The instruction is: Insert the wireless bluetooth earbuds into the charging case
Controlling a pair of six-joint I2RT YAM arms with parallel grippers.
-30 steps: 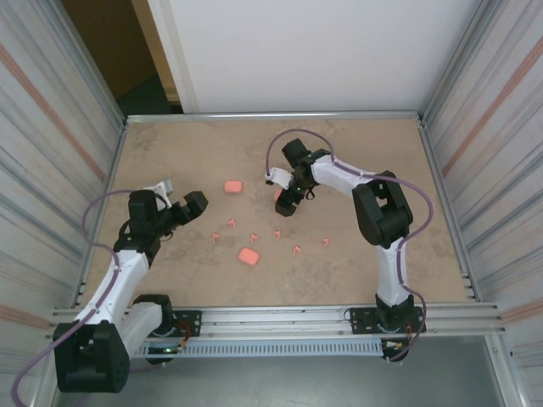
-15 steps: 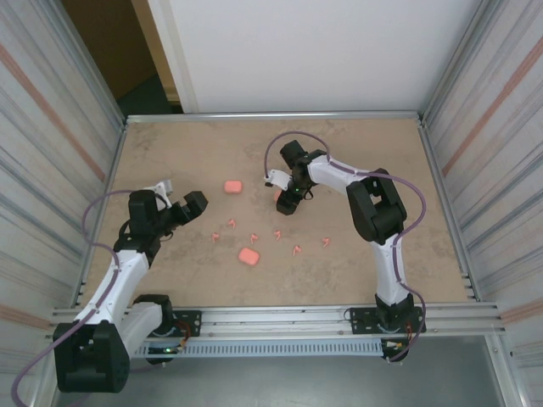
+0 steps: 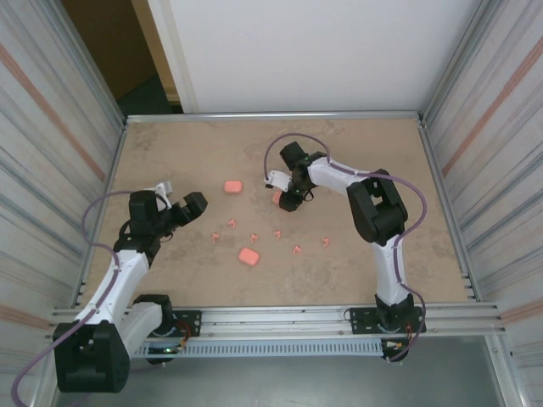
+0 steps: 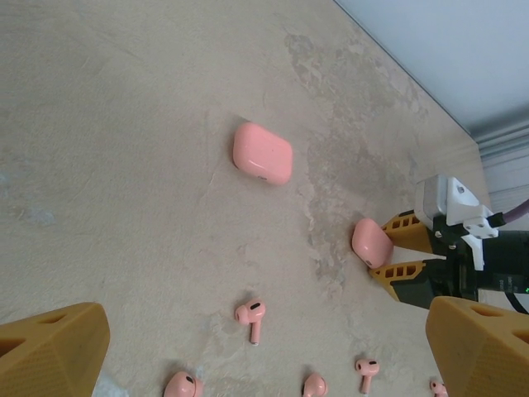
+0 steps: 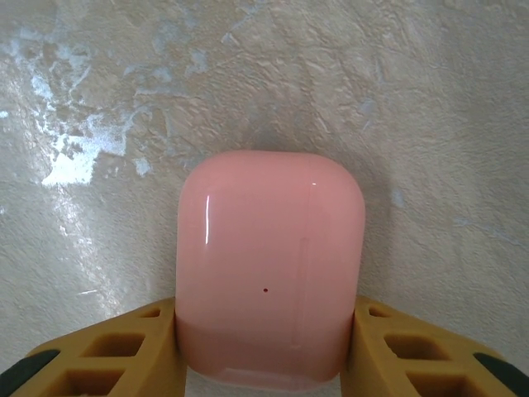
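Observation:
My right gripper [image 5: 266, 351] is shut on a closed pink charging case [image 5: 269, 265], one yellow finger [image 5: 145, 347] pressed to each side. From above, this case [image 3: 277, 197] rests on the table mid-back, in the right gripper [image 3: 281, 198]. Several tiny pink earbuds lie loose in front of it, such as one earbud [image 3: 277, 233] and another earbud [image 4: 251, 313]. The left gripper [image 3: 181, 198] hovers open at the table's left, well away from them; nothing sits between its fingers [image 4: 58, 347].
A second pink case [image 3: 232, 186] lies left of the held one, and a third case [image 3: 248, 255] sits nearer the front. Walls enclose the table [image 3: 373, 161] on the left, right and back.
The right gripper's fingers have closed in onto the sides of the case and shifted slightly left. The left arm has stayed still.

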